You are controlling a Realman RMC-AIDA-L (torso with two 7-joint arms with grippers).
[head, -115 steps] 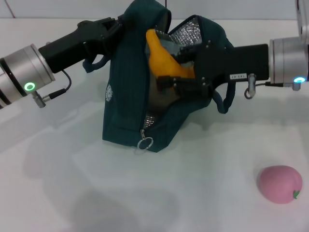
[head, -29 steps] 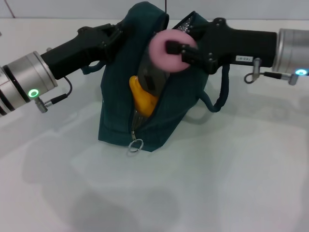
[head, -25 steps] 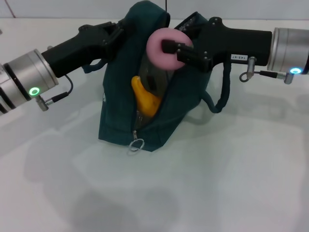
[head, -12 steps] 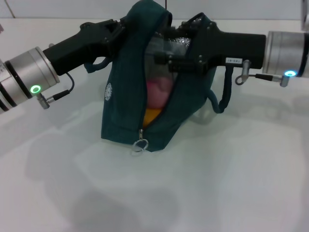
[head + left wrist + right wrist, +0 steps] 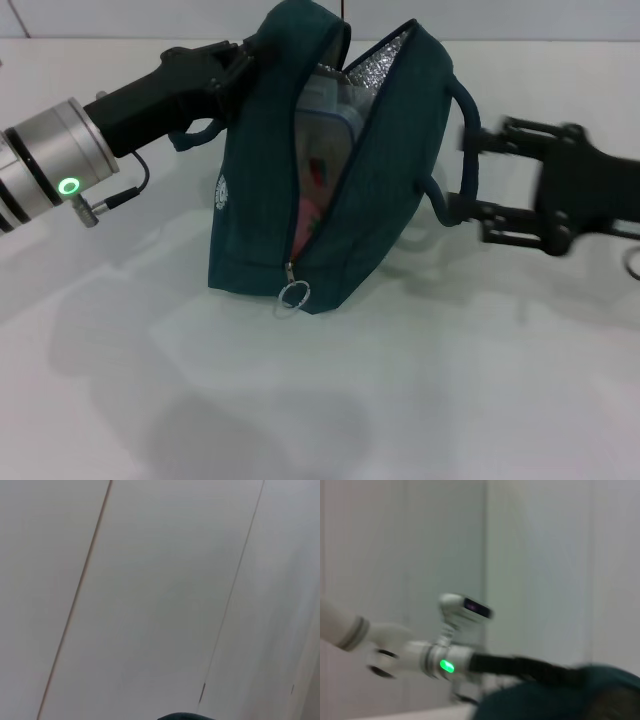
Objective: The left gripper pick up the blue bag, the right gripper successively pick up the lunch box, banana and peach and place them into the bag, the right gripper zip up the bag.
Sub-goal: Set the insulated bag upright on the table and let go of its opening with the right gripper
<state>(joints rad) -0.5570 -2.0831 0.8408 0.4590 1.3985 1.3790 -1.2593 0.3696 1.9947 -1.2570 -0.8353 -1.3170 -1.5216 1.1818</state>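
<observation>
- We see the white table under everything, bare in front of the bag.
- The blue bag stands upright on it, its top held up and its mouth gaping along the unzipped seam, so the silver lining shows at the top.
- Our left gripper is closed on the bag's upper left edge, holding that side up.
- Our right gripper is to the right of the bag, outside it, its two fingers spread wide and holding nothing; the bag's dark handle loops just in front of it.
- Inside the bag we make out the lunch box, pale with a clear lid, high in the opening.
- Below it the pink peach shows through the slit.
- The zipper ring hangs at the low end of the seam, near the table.
</observation>
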